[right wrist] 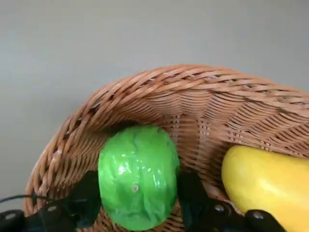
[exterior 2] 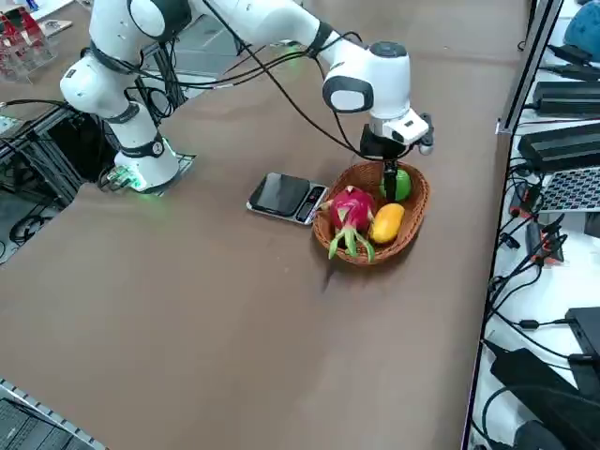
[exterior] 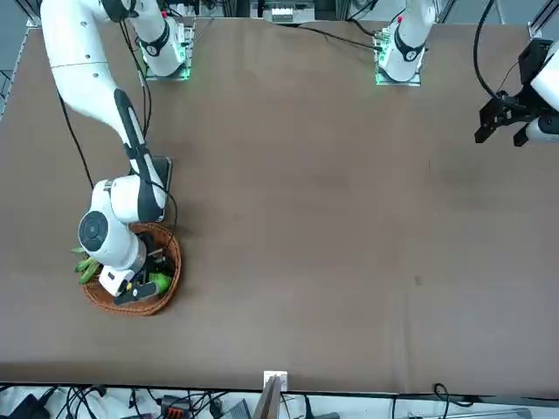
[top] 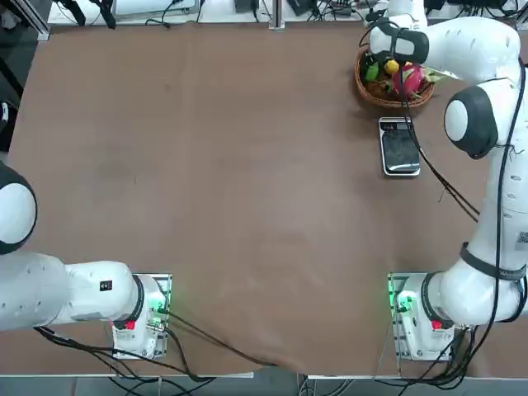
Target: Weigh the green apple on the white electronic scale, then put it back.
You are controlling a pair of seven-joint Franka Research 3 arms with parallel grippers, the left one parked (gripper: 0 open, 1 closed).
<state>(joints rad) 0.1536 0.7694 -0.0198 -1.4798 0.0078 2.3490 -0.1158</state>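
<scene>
Basket (right wrist: pixel 203 101): glossy green apple (right wrist: pixel 138 176)

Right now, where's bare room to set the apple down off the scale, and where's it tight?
Free: the brown tabletop left of the white electronic scale in the top view, and between scale and arm bases. Crowded: the wicker basket, where the right gripper has its jaws either side of the green apple, beside yellow fruit and dragon fruit.
</scene>
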